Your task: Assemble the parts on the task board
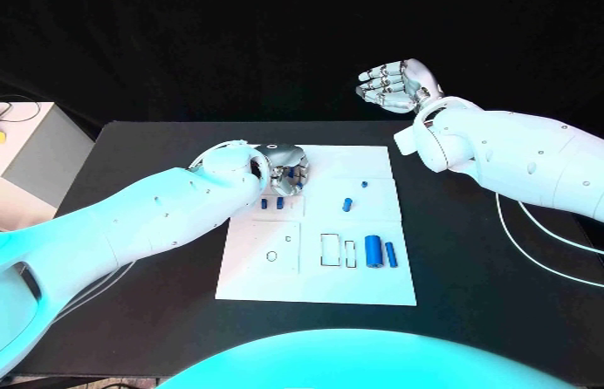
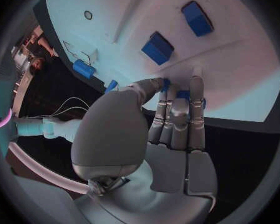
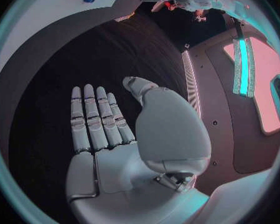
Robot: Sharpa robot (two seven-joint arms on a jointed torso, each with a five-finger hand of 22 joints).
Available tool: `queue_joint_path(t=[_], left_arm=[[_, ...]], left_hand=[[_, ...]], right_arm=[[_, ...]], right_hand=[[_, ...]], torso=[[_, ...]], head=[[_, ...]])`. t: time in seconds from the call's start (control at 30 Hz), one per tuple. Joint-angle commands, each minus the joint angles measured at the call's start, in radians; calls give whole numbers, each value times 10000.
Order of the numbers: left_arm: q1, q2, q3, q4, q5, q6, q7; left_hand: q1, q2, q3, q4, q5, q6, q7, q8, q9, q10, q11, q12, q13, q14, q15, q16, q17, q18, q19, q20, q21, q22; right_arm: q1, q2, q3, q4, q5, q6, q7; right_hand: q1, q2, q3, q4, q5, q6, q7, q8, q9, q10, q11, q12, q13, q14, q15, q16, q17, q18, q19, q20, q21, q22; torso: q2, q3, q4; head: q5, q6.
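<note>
At the far left of my head view, a pale grey box sits beside the black table, well apart from the work.

Next comes my left hand, lowered over the far left part of the white board. In the left wrist view, its fingers are drawn together and curled above the board, with the thumb folded in beside them. A small blue piece shows between the fingertips. I judge the hand is pinching it, either to lift it or to seat it, but the fingers hide most of it, so I am not certain.

Just near that hand lie two small blue blocks, side by side on the board. I read these as parts waiting their turn.

Moving right, a small blue peg and a tinier blue dot rest near the board's middle. Closer to me, two blue cylinders lie flat beside outlined rectangular slots, likely their seats.

At the right, my right hand is raised beyond the table, well apart from the board. Its fingers are straight and apart, holding nothing. I judge it is parked clear so the left hand can work.
</note>
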Motion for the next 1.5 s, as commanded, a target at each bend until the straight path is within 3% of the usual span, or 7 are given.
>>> queue_joint_path(t=[0.03,0.43,0.7,0.8,1.07,1.33,1.5], left_arm=[[6,33,-2,3,-46,-3,92],[2,19,-5,-64,-25,-305,172],[0,-367,15,257,827,-633,507],[-1,-571,87,454,1185,-727,596],[-4,-1219,505,1165,1670,-660,663],[-12,-1659,621,1605,1646,-544,594],[-22,-1719,618,1541,1440,-414,505]], left_hand=[[-58,131,73,-118,-63,188,-14,-204,82,328,-19,-459,-226,19,-18,-8,-154,138,-27,-79,113,77],[-52,193,196,-517,-66,507,7,-716,202,1152,-12,-1617,-638,189,-19,86,-145,152,-59,-100,350,205],[-148,180,190,-557,-46,605,32,-847,243,1359,6,-1930,-710,295,1,166,-30,153,-56,-82,412,232],[-175,188,193,-579,-36,660,31,-895,267,1462,1,-2053,-729,438,-1,273,202,126,81,-86,523,403],[-251,164,156,-575,-49,694,40,-955,290,1532,8,-2188,-749,486,7,312,233,109,149,-87,580,476],[-279,158,128,-575,-53,731,30,-970,308,1588,-1,-2236,-751,511,4,332,261,95,198,-84,613,537],[-287,152,120,-574,-55,736,28,-975,311,1596,-2,-2247,-751,506,3,329,244,96,197,-84,612,533]], right_arm=[[-3,11,2,11,-21,157,103],[-4,11,2,10,-21,157,109],[-4,-18,2,31,-21,123,115],[-4,-37,2,38,-21,79,126],[-8,-92,1,20,-21,54,130],[-34,-122,-1,-5,-21,68,127],[-56,-122,-5,-20,-21,77,122]], right_hand=[[12,55,-26,-20,37,81,383,-35,-8,-3,60,-51,-11,-10,-8,-11,-8,55,-64,0,-3,-9],[12,55,-26,-20,37,81,383,-35,-8,-3,60,-51,-11,-10,-8,-11,-8,55,-64,0,-3,-9],[12,55,-26,-20,37,81,383,-35,-8,-3,60,-51,-11,-10,-8,-11,-8,55,-64,0,-3,-9],[5,64,-28,-19,34,90,383,-42,-15,1,60,-51,-11,-8,-7,-12,-28,54,-67,0,-4,-9],[5,64,-28,-19,34,90,383,-42,-15,1,60,-51,-11,-8,-7,-12,-28,54,-67,0,-4,-9],[5,64,-28,-19,34,90,383,-42,-15,1,60,-51,-11,-8,-7,-12,-28,54,-67,0,-4,-9],[5,64,-28,-19,34,90,383,-42,-15,1,60,-51,-11,-8,-7,-12,-28,54,-67,0,-4,-9]], torso=[[-3,0,7],[0,-3,6],[-8,-11,10],[-12,-16,18],[-47,-29,52],[-86,-66,103],[-87,-30,79]], head=[[-1,1],[-28,1],[13,1],[-3,1],[44,1],[34,1],[118,1]])
